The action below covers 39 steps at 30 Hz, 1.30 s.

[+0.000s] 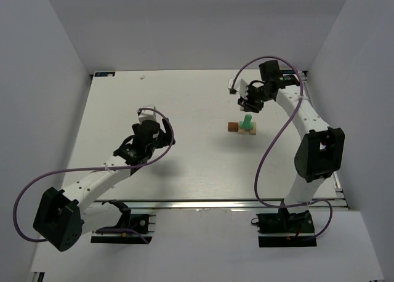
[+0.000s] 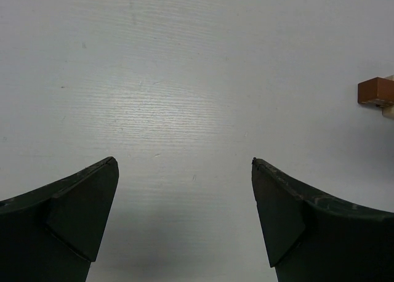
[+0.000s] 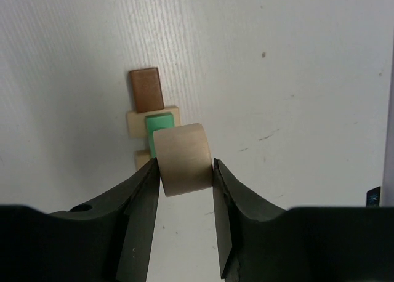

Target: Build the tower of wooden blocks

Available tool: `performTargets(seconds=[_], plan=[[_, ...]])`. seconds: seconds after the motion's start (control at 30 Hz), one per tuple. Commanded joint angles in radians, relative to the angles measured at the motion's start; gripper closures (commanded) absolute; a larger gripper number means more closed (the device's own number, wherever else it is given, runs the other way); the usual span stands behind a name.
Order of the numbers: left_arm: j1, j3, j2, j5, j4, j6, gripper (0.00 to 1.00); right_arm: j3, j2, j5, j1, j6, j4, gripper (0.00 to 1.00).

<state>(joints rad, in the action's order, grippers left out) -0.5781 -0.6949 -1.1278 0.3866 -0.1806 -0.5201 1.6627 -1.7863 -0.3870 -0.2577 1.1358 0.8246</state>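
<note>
Item one, left claw (image 2: 184, 164): released, jaws spread wide with nothing between them, only bare table (image 2: 184, 60) ahead of the fingertips; idle and well apart from the work. Item two, dark brown block (image 2: 375, 91): lying flat far off to this claw's right front, at the very edge of its wrist view. Item three, wood block tower (image 1: 246, 127), partly built: it sits ahead of the right claw, just beyond the fingertips. It comprises a pale base block (image 3: 136, 123) on the table, the dark brown block on the side of it farthest from the claw, a mint green block (image 3: 161, 120) standing on the base, and a second pale piece (image 3: 143, 159) at the near left, half hidden. Item four, right claw (image 3: 186, 166): clenched on a pale tan block (image 3: 182, 151) with a rounded face, pinched at its two sides close to the fingertips. The block is held in front of the green one and covers most of it; the height between them cannot be told. Step in hand, as judged: setting this block on the green one. Handling notes — centre it over the green top before lowering, since it looks a shade right of it. Descend straight and slowly, block level. Part the jaws only once it bears down, and only just enough, then draw straight back so neither finger brushes the narrow stack — it looks easy to topple.
</note>
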Motion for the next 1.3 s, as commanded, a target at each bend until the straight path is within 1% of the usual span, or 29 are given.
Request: performTargets(seconds=[0.0, 0.07, 0.17, 0.3, 0.5, 0.93, 1.27], plan=[[0.000, -0.022, 0.016, 0.031, -0.007, 0.023, 0.02, -0.029, 0.036, -0.010, 0.026, 0.051, 0.048, 0.81], [0.000, -0.020, 0.017, 0.041, -0.007, 0.028, 0.02, -0.055, 0.050, -0.019, 0.031, 0.071, 0.032, 0.80], [0.000, -0.026, 0.014, 0.054, -0.013, 0.032, 0.02, -0.144, 0.094, -0.018, 0.035, 0.087, -0.022, 0.80], [0.000, -0.026, 0.010, 0.054, -0.003, 0.043, 0.02, -0.173, 0.102, -0.013, 0.043, 0.079, -0.053, 0.79], [0.000, -0.022, -0.007, 0.043, 0.007, 0.049, 0.02, -0.175, 0.084, -0.041, 0.048, 0.087, -0.074, 0.78], [0.000, -0.029, -0.043, 0.041, 0.010, 0.054, 0.02, -0.175, 0.033, 0.019, 0.049, 0.082, -0.091, 0.76], [0.000, -0.026, -0.043, 0.043, 0.013, 0.055, 0.02, -0.149, 0.001, 0.020, 0.049, 0.073, -0.094, 0.76]])
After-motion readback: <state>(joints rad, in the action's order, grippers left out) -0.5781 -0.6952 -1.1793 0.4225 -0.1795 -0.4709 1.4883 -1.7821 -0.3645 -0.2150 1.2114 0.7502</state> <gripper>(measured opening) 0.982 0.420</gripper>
